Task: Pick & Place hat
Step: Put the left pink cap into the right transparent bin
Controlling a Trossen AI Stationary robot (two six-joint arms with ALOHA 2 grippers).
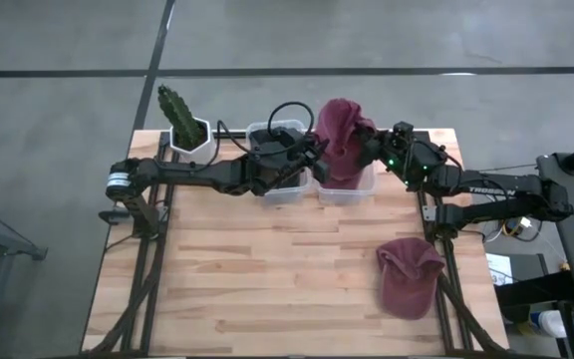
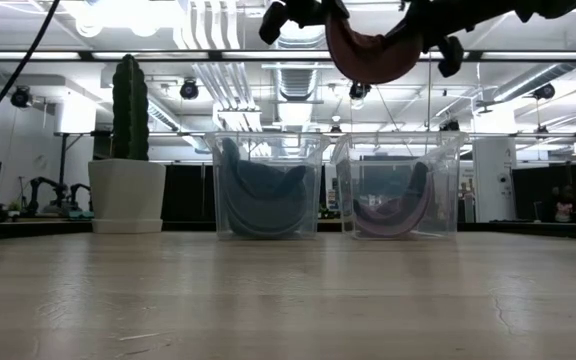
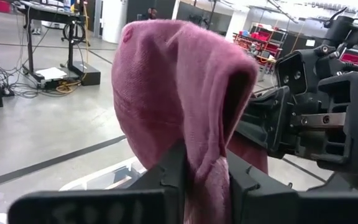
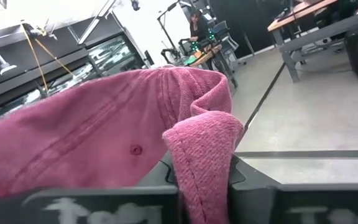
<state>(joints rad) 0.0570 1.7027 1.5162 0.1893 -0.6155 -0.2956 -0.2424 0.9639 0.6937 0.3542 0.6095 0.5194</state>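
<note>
A maroon hat [image 1: 342,135] hangs in the air between my two grippers, above the right clear bin [image 1: 347,189]; in the low view the hat [image 2: 373,52] sits well above both bins. My left gripper [image 1: 319,150] is shut on its left side. My right gripper [image 1: 372,148] is shut on its right side. A second maroon hat [image 1: 409,277] lies flat on the table near the right edge. The right bin [image 2: 398,185] has a maroon hat leaning inside it. The left bin [image 2: 265,185] holds dark blue hats. My left gripper [image 3: 205,186] pinches a folded bit of the hat's edge [image 3: 207,171] between its two fingers, coming level from the table's left. The hat is lifted clear and bulges up past the fingers. My right gripper [image 4: 201,186] pinches a folded edge of the hat [image 4: 201,158] between its two fingers, coming level from the table's right. The hat is clear of the bins and spreads out beyond the fingers.
A cactus in a white pot [image 1: 187,128] stands at the far left of the table, beside the left bin [image 1: 279,160]. Bare wooden tabletop [image 1: 267,279] fills the middle and near side. Cables run along the far edge by the bins.
</note>
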